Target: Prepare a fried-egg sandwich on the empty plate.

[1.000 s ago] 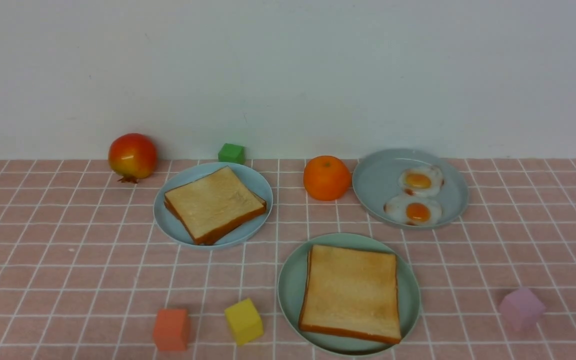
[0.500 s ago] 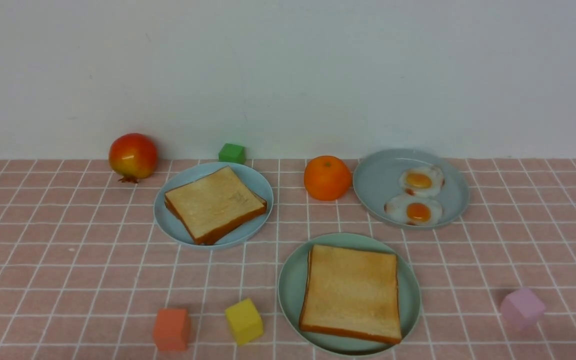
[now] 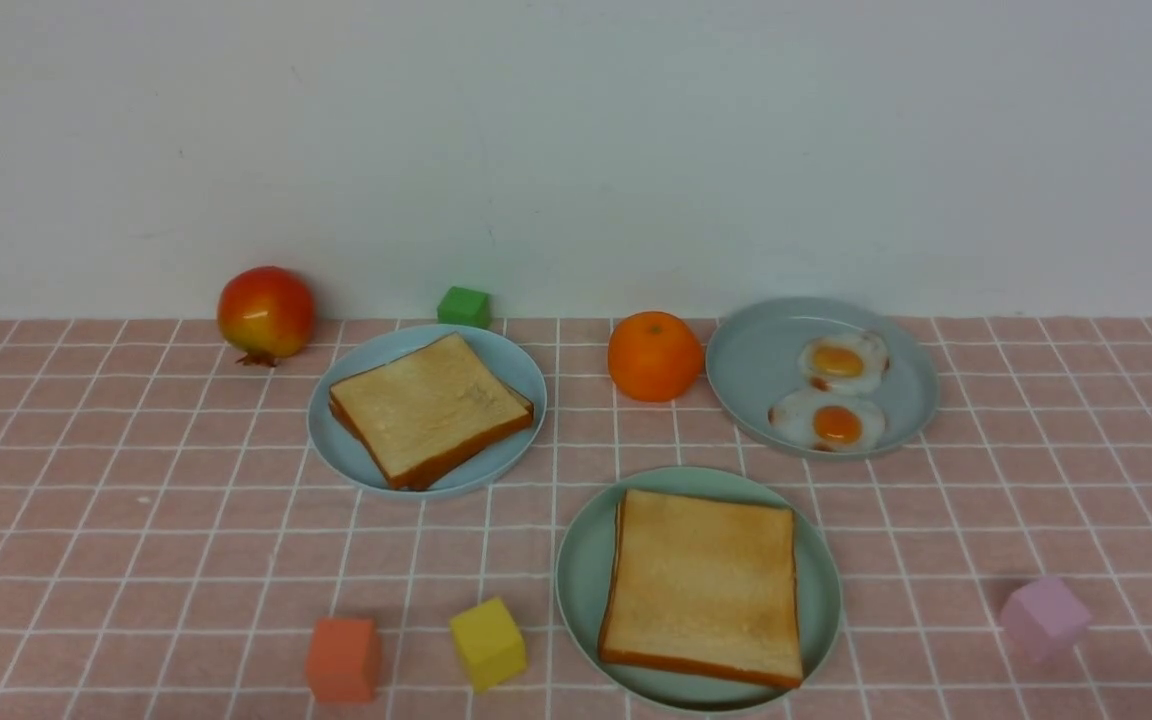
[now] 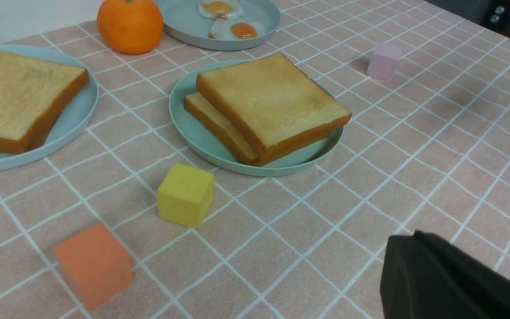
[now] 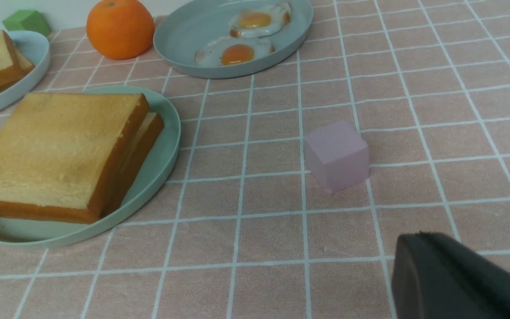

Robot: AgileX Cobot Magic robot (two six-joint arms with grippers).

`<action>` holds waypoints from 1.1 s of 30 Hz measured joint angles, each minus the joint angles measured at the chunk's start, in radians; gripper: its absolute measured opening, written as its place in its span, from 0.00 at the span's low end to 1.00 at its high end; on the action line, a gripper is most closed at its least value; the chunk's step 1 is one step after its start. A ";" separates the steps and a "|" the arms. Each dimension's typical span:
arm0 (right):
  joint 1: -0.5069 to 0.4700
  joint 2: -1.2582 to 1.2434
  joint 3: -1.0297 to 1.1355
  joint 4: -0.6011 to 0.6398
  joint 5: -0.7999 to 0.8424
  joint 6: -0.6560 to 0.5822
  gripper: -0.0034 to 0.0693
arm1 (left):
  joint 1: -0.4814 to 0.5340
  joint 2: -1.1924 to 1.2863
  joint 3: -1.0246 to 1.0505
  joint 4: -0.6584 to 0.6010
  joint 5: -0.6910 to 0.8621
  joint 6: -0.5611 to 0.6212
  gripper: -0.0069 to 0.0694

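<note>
The empty plate (image 3: 576, 570), mint green, lies at the front centre and carries two stacked toast slices. The top slice (image 4: 268, 99) sits skewed over the lower slice (image 4: 213, 122). I cannot tell whether anything lies between them. Two fried eggs (image 3: 841, 362) (image 3: 828, 422) rest on the grey-blue plate (image 3: 756, 360) at the back right. Neither arm shows in the front view. My left gripper (image 4: 412, 237) hovers shut and empty over the cloth near the plate. My right gripper (image 5: 419, 237) is shut and empty, close to the lilac cube (image 5: 337, 155).
A light-blue plate (image 3: 336, 450) with toast (image 3: 426, 408) lies at the back left. A red fruit (image 3: 265, 312), a green cube (image 3: 463, 305) and an orange (image 3: 653, 355) stand near the wall. An orange-red cube (image 3: 342, 657) and a yellow cube (image 3: 487, 642) sit at the front.
</note>
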 joint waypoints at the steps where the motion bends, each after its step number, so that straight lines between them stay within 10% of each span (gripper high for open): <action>1: 0.000 0.000 0.000 0.000 0.000 0.000 0.05 | 0.000 0.000 0.000 0.000 0.000 0.000 0.11; 13: 0.000 0.000 0.000 0.000 0.000 0.000 0.05 | 0.032 -0.016 0.000 0.022 -0.038 -0.022 0.11; 25: 0.000 0.000 0.000 0.001 0.000 0.000 0.07 | 0.699 -0.370 0.148 -0.013 0.053 -0.145 0.11; 33: 0.000 0.000 0.000 0.001 -0.001 0.000 0.08 | 0.759 -0.370 0.178 -0.046 0.219 -0.183 0.11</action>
